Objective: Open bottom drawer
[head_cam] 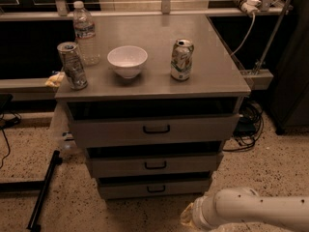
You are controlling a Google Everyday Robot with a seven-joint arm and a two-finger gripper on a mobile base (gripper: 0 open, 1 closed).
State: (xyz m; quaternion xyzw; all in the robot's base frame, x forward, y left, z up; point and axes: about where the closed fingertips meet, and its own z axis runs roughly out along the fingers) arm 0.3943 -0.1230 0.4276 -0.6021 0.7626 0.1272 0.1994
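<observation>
1. Here's the bottom drawer (125,190): it is the lowest of three grey fronts under the table (217,74) and sits just above the floor. It's the slimmest front, with a small black bar handle (156,189) at its middle and a dark gap along its top.
2. Above it come the middle drawer (120,167) and the tall top drawer (111,132), each with its own black handle.
3. On the tabletop, a dented can (72,65) stands at the front left corner, with a water bottle (86,33) just behind it. A white bowl (127,61) sits near the middle, and a green-and-white can (182,59) stands upright to its right.
4. Around the table is speckled floor (270,168), with a black pole (43,190) lying off the left side. Dark cables (248,124) are bundled by the right edge.
5. The gripper (188,217) is down low past the front right corner, in front of the bottom drawer's right end and apart from it. Whether its jaws are open or closed, I cannot tell.
</observation>
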